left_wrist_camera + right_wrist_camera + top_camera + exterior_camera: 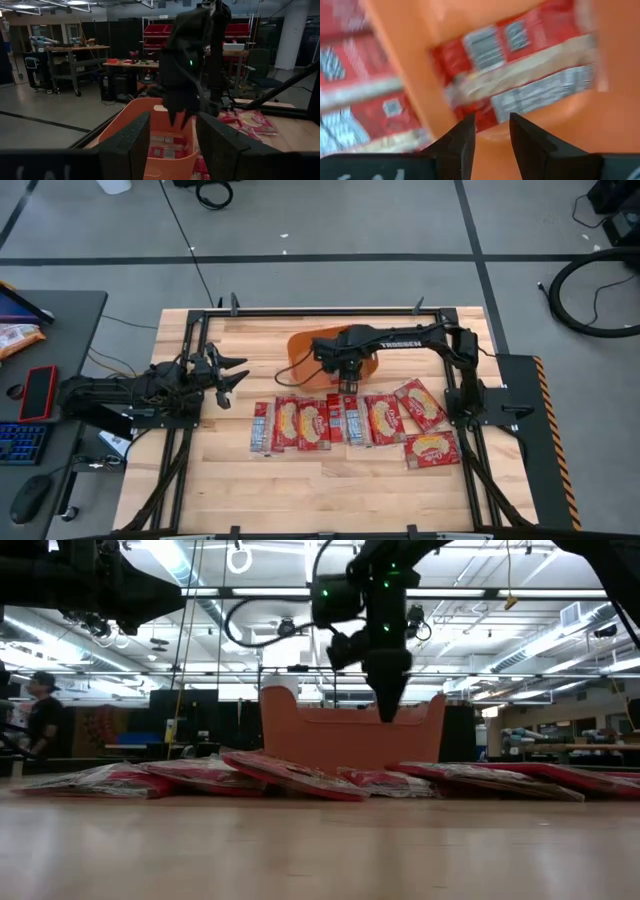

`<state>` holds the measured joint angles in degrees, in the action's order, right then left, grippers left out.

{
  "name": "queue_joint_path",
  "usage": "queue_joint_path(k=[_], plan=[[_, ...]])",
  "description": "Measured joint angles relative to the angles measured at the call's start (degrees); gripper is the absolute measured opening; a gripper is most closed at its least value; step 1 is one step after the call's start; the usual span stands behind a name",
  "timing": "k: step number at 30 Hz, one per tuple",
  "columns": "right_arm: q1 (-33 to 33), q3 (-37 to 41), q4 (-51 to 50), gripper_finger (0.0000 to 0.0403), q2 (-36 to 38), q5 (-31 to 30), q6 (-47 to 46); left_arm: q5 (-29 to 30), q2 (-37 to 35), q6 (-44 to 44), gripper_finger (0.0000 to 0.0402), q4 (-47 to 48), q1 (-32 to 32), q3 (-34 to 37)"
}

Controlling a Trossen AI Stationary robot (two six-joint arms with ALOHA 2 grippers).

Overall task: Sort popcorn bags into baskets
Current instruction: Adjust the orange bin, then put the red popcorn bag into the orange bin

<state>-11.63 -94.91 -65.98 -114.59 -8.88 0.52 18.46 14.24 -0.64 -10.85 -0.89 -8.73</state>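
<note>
A wooden surface (pixel 330 480) carries an orange basket (pixel 305 350) near its far edge and a row of red popcorn bags (pixel 345 420) lying flat just in front of it. One bag (pixel 520 75) already lies inside the basket. The right claw (pixel 349 383) hangs above the basket's near rim, its fingers (pixel 462 140) a little apart and holding nothing. The left claw (pixel 228 376) waits over the left part of the surface, fingers apart, also empty.

The step in hand looks like reaching for another bag. To do it well, the right claw should lift clear of the basket rim, move over the nearest bag in the row, and come straight down. The bags overlap, so pinching one raised edge should avoid dragging its neighbours.
</note>
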Motion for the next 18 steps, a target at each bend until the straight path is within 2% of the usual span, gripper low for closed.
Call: queue_joint_path(k=[5,9,12,18], plan=[[0.0,-5.3,0.1,0.0126,0.0,-1.6,-4.9,0.0,0.0,0.0,0.0164,0.0,0.0,0.0],[2.4,-8.7,-0.9,0.0126,0.0,-0.4,-4.9,0.0,0.0,0.0,0.0164,0.1,0.0,0.0],[5.3,-8.8,-2.6,0.0126,0.0,-0.5,-6.7,0.0,0.0,-0.1,0.0164,0.4,0.0,0.0],[12.9,-5.9,-9.6,0.0126,0.0,-2.6,-19.1,1.0,0.0,-1.4,0.0164,0.6,0.0,0.0]])
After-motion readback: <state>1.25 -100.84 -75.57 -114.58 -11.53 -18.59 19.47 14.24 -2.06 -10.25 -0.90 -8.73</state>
